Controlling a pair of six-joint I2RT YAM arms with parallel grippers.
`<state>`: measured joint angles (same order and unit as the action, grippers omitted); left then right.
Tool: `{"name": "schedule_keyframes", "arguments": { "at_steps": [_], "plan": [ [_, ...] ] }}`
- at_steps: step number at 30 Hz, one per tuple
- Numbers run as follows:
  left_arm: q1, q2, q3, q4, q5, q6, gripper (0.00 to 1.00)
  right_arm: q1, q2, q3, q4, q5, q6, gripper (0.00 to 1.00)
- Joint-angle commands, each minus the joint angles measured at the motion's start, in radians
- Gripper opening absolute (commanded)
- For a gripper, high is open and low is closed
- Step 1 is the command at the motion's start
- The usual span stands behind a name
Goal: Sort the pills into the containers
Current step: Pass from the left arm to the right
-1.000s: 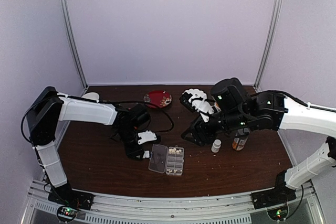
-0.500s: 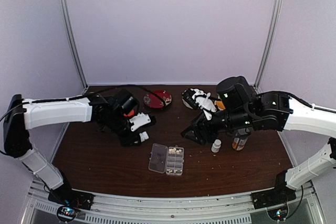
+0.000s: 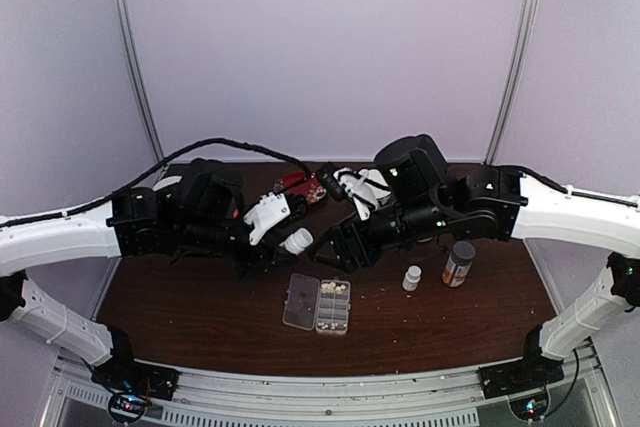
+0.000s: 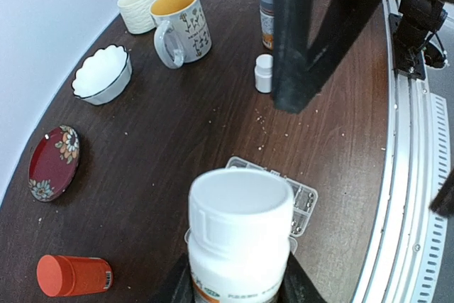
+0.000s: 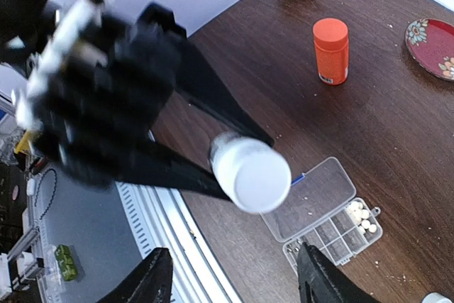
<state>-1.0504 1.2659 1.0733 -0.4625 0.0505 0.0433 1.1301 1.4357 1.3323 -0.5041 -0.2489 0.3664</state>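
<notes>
Left gripper (image 3: 283, 239) clenched on a white-capped bottle (image 4: 241, 221), held above the table (image 3: 200, 317); right gripper (image 3: 335, 247) spread wide, grasping nothing, fingers pointing left at that bottle; just near of both lies the pill box (image 3: 318, 305), lid open leftward, pills (image 3: 335, 289) in its far cells (image 3: 332, 319).

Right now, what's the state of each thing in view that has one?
left tool: shut on big white bottle
big white bottle: capped, held off the table
right tool: open, empty
pill box: lid open, pills in some cells
orange bottle: capped, upright
small white bottle: capped, upright
amber bottle: capped, upright
</notes>
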Motion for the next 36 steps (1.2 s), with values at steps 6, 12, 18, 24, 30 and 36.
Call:
{"name": "schedule_keyframes", "arguments": {
  "at_steps": [6,12,18,24,30,36],
  "plan": [
    [-0.095,-0.03,-0.024,0.135,-0.174,0.068,0.19,-0.001,0.016,0.075,0.007,-0.028,0.174,0.58],
    [-0.11,-0.063,-0.063,0.191,-0.156,0.1,0.19,-0.008,0.021,0.073,0.017,-0.041,0.202,0.54],
    [-0.118,-0.076,-0.073,0.201,-0.157,0.111,0.19,-0.013,0.042,0.085,0.021,-0.046,0.219,0.54],
    [-0.118,-0.091,-0.079,0.199,-0.15,0.115,0.19,-0.015,0.068,0.116,0.022,-0.055,0.224,0.51],
    [-0.118,-0.1,-0.084,0.197,-0.146,0.121,0.19,-0.016,0.089,0.136,0.016,-0.056,0.223,0.42],
    [-0.118,-0.097,-0.085,0.191,-0.143,0.124,0.19,-0.018,0.084,0.139,0.008,-0.047,0.213,0.54]
  ]
}}
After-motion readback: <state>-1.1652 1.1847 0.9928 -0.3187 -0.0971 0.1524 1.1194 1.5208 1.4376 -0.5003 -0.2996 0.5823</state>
